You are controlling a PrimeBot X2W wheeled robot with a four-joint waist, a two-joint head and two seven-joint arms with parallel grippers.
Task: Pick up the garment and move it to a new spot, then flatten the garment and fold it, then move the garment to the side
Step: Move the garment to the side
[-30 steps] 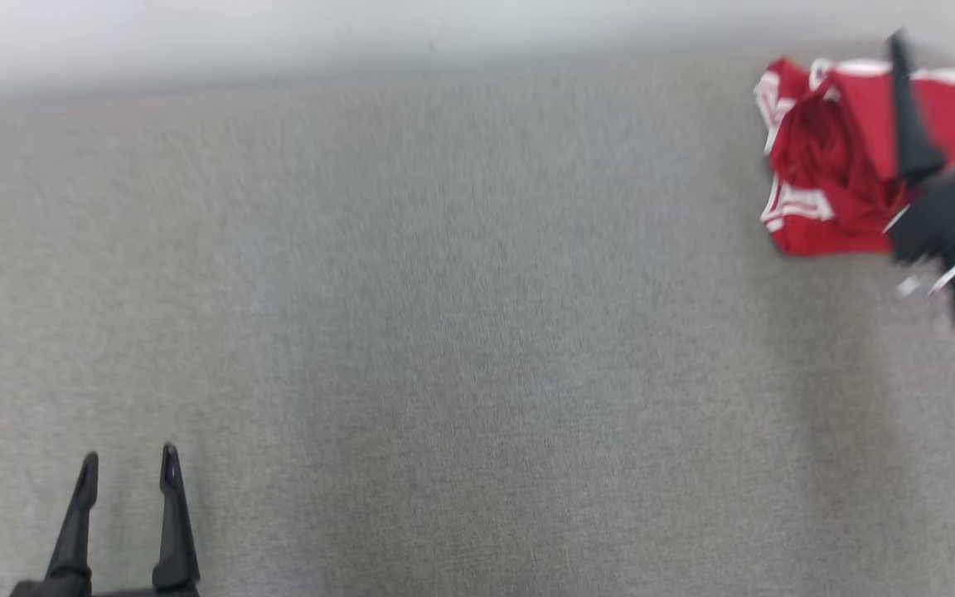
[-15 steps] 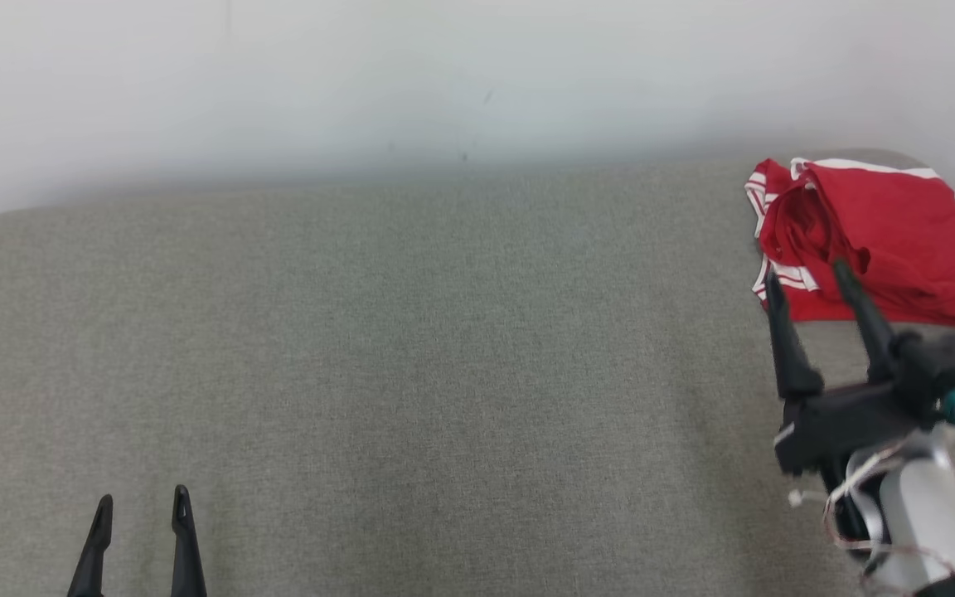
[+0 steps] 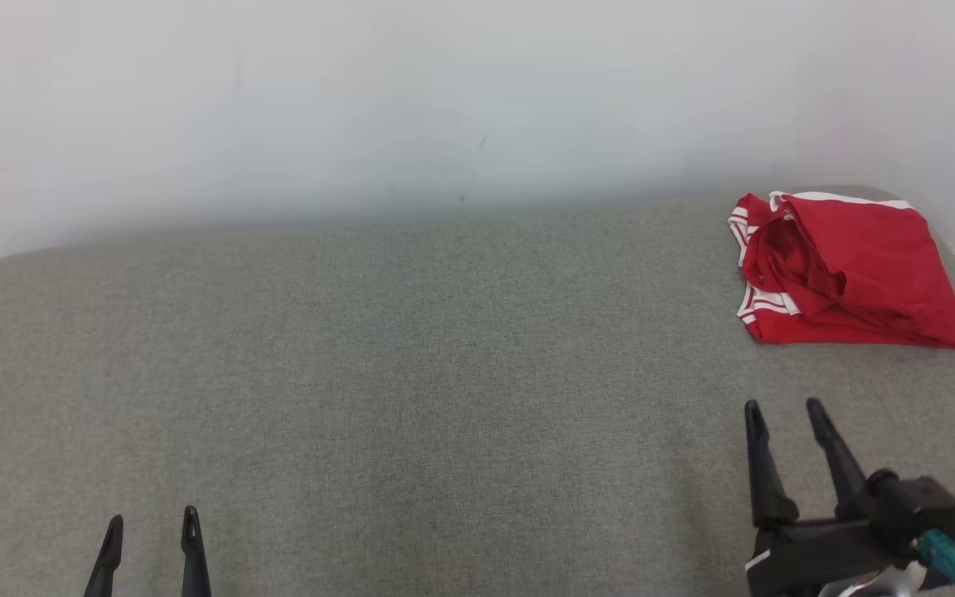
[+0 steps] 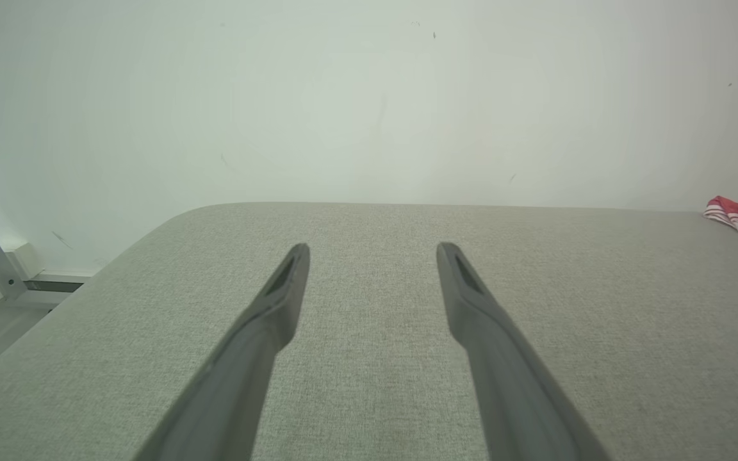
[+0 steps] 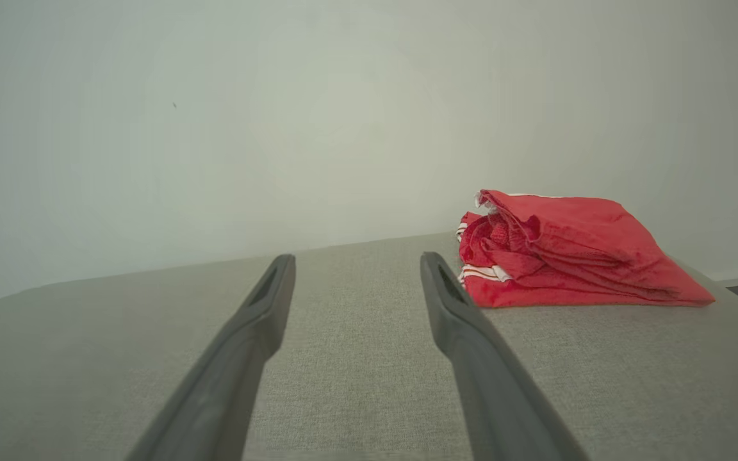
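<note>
Right tool (image 3: 782, 405) has drawn back, clear of the garment (image 3: 859, 274).

A grey fabric-covered table (image 3: 411, 356) stood against the wall; a folded red garment (image 3: 846, 269) lay at two o'clock.

Garment (image 3: 850, 274): thin red cloth, creased, slight sheen, white striped trim. Table (image 3: 444, 373): grey woven fabric cover, matt, fine rough weave. Wall (image 3: 361, 99): smooth, matt, off-white. Left gripper (image 3: 152, 514), right gripper (image 3: 782, 404): dark matt fingers, plastic-looking.
</note>
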